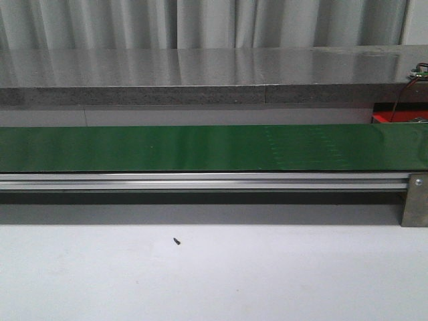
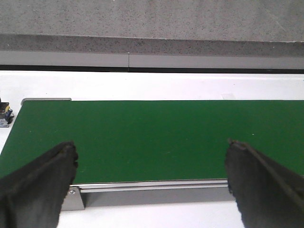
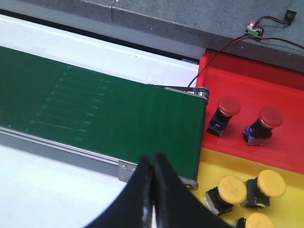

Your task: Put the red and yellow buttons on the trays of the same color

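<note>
In the right wrist view, two red buttons lie on the red tray past the end of the green conveyor belt. Three yellow buttons lie on the yellow tray beside it. My right gripper is shut and empty, above the belt's near corner. My left gripper is open and empty, its fingers wide apart over the bare belt. The front view shows the bare belt and a sliver of the red tray; neither gripper shows there.
A grey stone ledge runs behind the belt. An aluminium rail with a bracket fronts it. A small circuit board with wires sits on the ledge by the red tray. A small dark speck lies on the white table.
</note>
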Controlling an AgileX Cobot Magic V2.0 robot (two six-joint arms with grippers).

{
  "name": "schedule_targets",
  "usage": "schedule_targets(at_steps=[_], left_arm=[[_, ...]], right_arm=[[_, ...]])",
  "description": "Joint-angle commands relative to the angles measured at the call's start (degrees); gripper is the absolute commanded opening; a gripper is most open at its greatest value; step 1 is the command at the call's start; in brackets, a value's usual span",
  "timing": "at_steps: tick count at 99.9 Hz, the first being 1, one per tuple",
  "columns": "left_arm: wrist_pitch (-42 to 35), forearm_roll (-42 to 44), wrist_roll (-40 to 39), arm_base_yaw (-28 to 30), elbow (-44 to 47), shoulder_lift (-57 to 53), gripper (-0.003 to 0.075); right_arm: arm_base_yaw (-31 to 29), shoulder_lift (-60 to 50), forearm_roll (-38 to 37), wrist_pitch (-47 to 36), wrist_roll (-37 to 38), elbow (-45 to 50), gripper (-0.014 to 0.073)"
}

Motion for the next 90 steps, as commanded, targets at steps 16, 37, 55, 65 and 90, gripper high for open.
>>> schedule_targets(at_steps=[16, 37, 55, 65, 90], left_arm=[[-2.5, -1.2, -3.3, 4.4, -5.5, 3.3, 0.0629], [3.3, -1.2, -3.3, 12.8, -17.6, 13.6, 0.0629], [6.5, -1.2, -3.3, 19.1, -29.7, 25.1, 0.0629], [8.7, -1.1, -3.3, 21.6, -36.6, 32.5, 0.0629], [14.9, 1.5, -3.3, 24.6, -52.7, 48.5, 0.0629]], right_arm=[[0.0, -0.2, 0.8, -3.4, -0.5, -1.4, -0.0096], [0.0, -0.2, 0.8, -3.4, -0.5, -1.4, -0.0096], [0.0, -0.2, 0.8, -3.4, -0.5, -1.4, -0.0096], [0.0, -0.2, 0.8, -3.4, -0.5, -1.4, -0.0096], [0.0, -0.2, 0.8, -3.4, -0.5, -1.4, -0.0096]])
